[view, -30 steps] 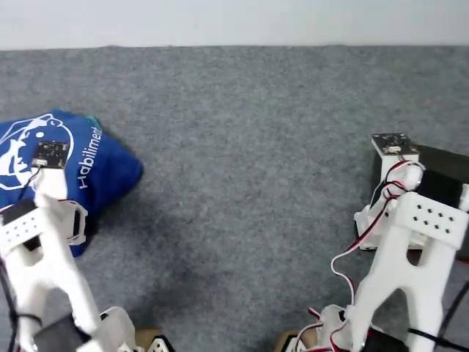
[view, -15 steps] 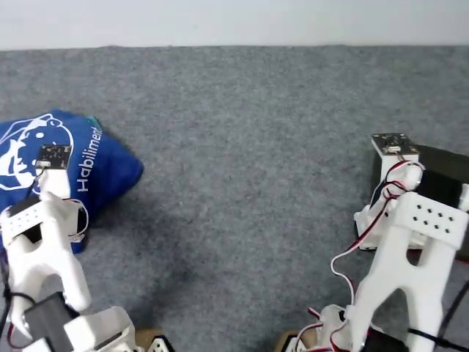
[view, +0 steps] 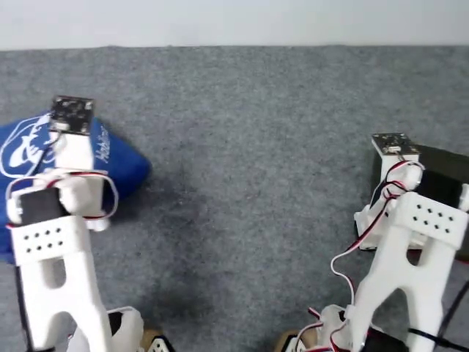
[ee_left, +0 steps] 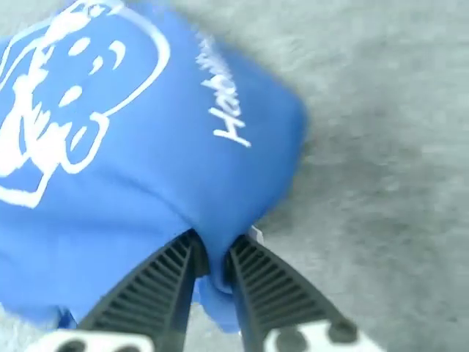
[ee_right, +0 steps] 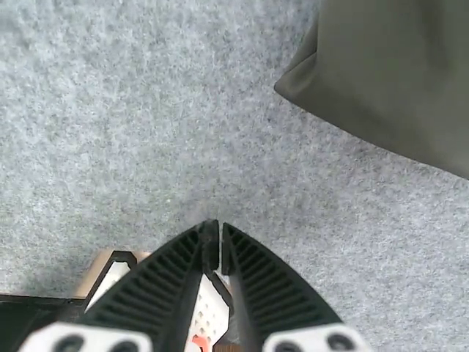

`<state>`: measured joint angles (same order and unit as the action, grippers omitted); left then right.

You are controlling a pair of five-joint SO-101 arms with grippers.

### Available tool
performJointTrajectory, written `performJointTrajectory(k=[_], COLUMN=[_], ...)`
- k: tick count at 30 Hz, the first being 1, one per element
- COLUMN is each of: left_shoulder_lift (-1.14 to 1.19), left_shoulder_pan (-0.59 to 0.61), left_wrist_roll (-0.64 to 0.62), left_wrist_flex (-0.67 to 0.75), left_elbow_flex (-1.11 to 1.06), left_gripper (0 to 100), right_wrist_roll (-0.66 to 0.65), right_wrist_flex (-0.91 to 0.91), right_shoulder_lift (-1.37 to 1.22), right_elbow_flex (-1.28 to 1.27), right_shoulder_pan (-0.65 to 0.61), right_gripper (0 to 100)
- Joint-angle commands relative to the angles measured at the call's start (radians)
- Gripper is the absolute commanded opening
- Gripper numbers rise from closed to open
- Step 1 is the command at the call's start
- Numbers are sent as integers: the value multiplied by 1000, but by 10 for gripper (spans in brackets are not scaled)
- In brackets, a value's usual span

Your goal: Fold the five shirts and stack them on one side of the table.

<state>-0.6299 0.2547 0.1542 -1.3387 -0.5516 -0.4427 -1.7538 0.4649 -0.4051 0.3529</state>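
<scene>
A folded blue shirt [view: 124, 165] with white print lies at the left edge of the grey table, under my left arm. In the left wrist view my left gripper [ee_left: 212, 257] is shut on a fold of this blue shirt [ee_left: 132, 147] at its near edge. A dark olive shirt [view: 443, 172] lies at the right edge, partly behind my right arm. The right gripper [ee_right: 214, 233] is shut with nothing in it, hovering above bare carpet near the corner of the dark shirt [ee_right: 388, 73].
Grey felt covering [view: 256, 147] spans the table's middle between both arms. A pale wall [view: 234, 22] borders the far edge. The arm bases stand at the near edge.
My left arm has swung forward and up over the blue shirt, and the shirt's right edge has shifted slightly. The right arm has not moved.
</scene>
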Motion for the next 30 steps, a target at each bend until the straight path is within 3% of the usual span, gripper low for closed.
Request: performJointTrajectory(k=[1, 9, 14, 18, 25, 30], left_shoulder_lift=[-41, -40, 17, 61, 48, 49], left_shoulder_pan=[-132, -316, -288, -112, 405, 680], left_wrist_roll=[-17, -18, -14, 9, 74, 110], left_wrist_flex=[-12, 25, 20, 8, -2, 2], left_elbow_flex=[51, 47, 38, 53, 263, 423], left_gripper=[12, 12, 13, 13, 13, 13], right_wrist_roll=[9, 9, 9, 9, 9, 9], right_wrist_flex=[-41, -42, -42, -42, -44, -42], right_shoulder_lift=[35, 35, 35, 35, 35, 35], right_elbow_flex=[6, 6, 6, 6, 6, 6], right_shoulder_pan=[-5, -4, -4, -4, -4, -4], right_gripper=[9, 9, 9, 9, 9, 9])
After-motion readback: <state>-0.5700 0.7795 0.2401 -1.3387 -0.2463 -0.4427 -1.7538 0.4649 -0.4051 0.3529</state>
